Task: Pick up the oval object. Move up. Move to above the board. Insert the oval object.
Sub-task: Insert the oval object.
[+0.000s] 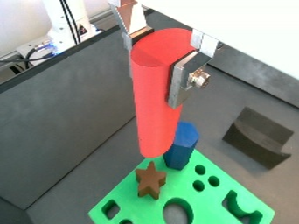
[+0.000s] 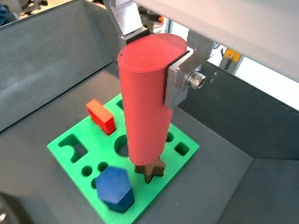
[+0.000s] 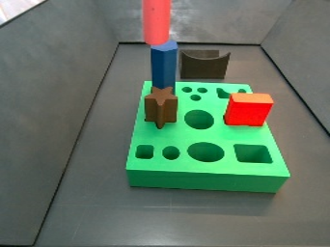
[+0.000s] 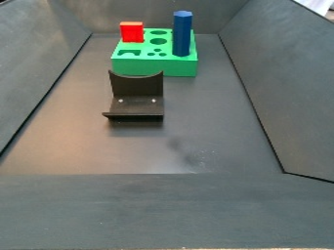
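Observation:
My gripper (image 1: 158, 66) is shut on the oval object (image 1: 156, 105), a tall smooth red-pink peg, which it grips near the top and holds upright; both wrist views show this (image 2: 155, 70). The peg (image 2: 142, 114) hangs above the green board (image 1: 128, 191), its lower end over the part where a brown star piece (image 1: 149, 179) and a blue hexagonal prism (image 1: 181, 144) stand. In a side view only the peg's lower part (image 3: 156, 19) shows, above the blue prism (image 3: 162, 66) at the board's (image 3: 206, 178) back left. The gripper is out of both side views.
A red cube (image 3: 249, 109) sits on the board's right side. Several holes in the board are open. The dark fixture (image 3: 203, 64) stands just behind the board, and shows in front of it in a side view (image 4: 135, 95). Grey walls enclose the floor.

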